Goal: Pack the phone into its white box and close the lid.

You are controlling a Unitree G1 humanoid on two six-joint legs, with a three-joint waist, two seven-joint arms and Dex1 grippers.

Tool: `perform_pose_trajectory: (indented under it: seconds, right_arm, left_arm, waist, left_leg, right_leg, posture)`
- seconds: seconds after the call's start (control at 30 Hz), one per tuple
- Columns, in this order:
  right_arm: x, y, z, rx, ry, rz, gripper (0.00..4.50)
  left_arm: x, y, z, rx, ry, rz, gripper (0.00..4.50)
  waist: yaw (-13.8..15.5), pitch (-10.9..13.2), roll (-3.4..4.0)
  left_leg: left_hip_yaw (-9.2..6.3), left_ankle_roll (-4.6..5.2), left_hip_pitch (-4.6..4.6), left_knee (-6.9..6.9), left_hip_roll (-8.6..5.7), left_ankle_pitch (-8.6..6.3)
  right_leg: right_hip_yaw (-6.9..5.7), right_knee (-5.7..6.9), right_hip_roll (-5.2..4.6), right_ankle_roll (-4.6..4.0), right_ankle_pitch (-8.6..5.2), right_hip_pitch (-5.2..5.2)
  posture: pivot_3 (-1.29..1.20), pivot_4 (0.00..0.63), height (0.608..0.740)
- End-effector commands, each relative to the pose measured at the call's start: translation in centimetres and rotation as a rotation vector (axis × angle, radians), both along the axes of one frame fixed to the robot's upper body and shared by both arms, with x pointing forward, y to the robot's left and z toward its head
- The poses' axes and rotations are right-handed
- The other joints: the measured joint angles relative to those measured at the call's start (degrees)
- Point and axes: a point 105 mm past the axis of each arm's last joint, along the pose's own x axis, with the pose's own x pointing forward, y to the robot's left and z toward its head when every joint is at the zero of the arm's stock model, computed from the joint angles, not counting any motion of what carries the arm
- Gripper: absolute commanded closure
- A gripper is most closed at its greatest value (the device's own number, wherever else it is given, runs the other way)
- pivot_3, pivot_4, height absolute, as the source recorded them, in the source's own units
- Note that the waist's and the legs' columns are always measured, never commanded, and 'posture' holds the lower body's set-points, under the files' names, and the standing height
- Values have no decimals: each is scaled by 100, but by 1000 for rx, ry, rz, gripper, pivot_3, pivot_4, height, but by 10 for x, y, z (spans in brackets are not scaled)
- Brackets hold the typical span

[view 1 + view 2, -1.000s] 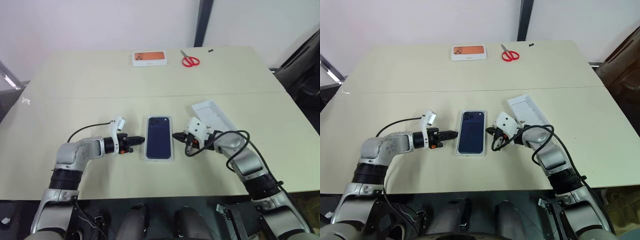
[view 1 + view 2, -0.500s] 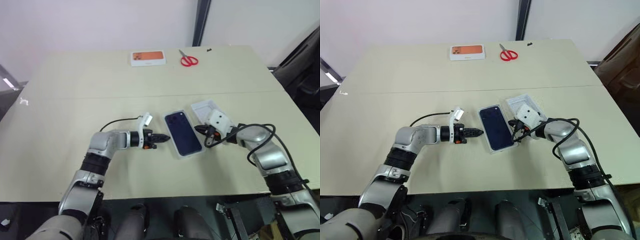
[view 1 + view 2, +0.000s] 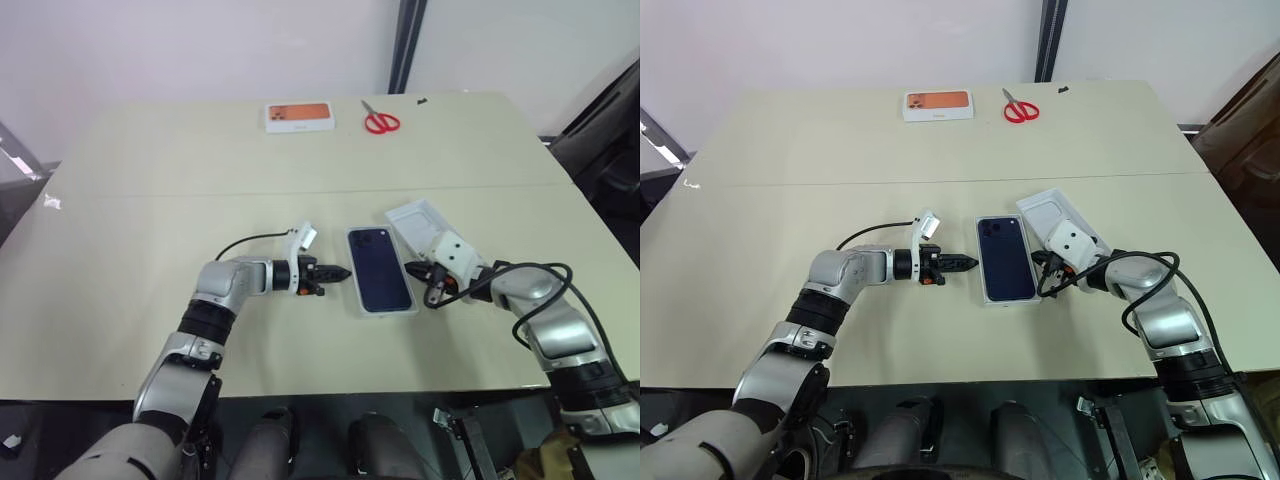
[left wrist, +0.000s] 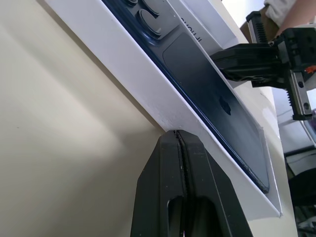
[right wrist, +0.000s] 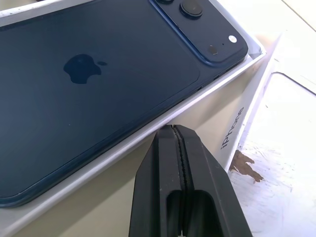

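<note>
You slid the white box point(image 3: 1006, 262), with the phone point(image 3: 1005, 258) inside, right against the lid point(image 3: 1052, 217); the left gripper point(image 3: 970, 263) and right gripper point(image 3: 1044, 283), both pinched shut and empty, flanked it. Capping came next.

silver-grey jointed arms, black cables looping at the wrists, white camera blocks, black two-fingered left hand point(image 3: 340, 273).

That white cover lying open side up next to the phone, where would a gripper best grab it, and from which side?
Probably by its raised rim. The lid lies hollow side up on the table, its near end under the shut right gripper. One finger inside, one outside a thin long wall, coming from above on the outer side, away from the white box holding the phone, looks the easiest grip.
</note>
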Motion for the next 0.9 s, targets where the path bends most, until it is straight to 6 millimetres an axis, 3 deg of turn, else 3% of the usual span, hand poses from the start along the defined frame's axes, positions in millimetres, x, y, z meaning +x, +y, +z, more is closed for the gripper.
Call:
perform_pose_trajectory:
  seconds: [0.03,0.4,0.6,0.7,0.9]
  right_arm:
    - [1,13,14,20,-54,55,4500]
    - [-5,5,31,-34,-54,87,4500]
    - [6,-8,43,4,-93,-2,4500]
    - [10,-8,64,146,-100,-43,3708]
    - [10,-16,70,136,-120,-111,657]
  left_arm:
    - [-5,-5,9,-36,-25,-34,4456]
    - [11,17,18,-36,-105,79,4456]
    - [15,30,31,-51,-188,104,4456]
    - [18,41,48,-107,-239,128,3681]
    - [3,63,63,-79,-387,57,653]
  waist:
    - [-1,0,0]
    - [-4,0,0]
    - [-1,0,0]
    - [-6,0,0]
    - [-4,0,1]
  left_leg:
    - [0,0,0,0,0,0]
    - [0,0,0,0,1,0]
    - [-1,0,-3,5,1,0]
    - [-1,0,-10,8,2,0]
    - [-1,0,-14,13,3,0]
  right_leg:
    - [0,0,0,0,0,0]
    - [0,2,1,0,0,-2]
    - [0,2,1,0,0,-2]
    - [0,6,1,0,0,-8]
    - [0,5,1,0,0,-9]
  posture:
    - [0,150,740]
    - [0,150,740]
    - [0,150,740]
    - [0,150,740]
    - [0,150,740]
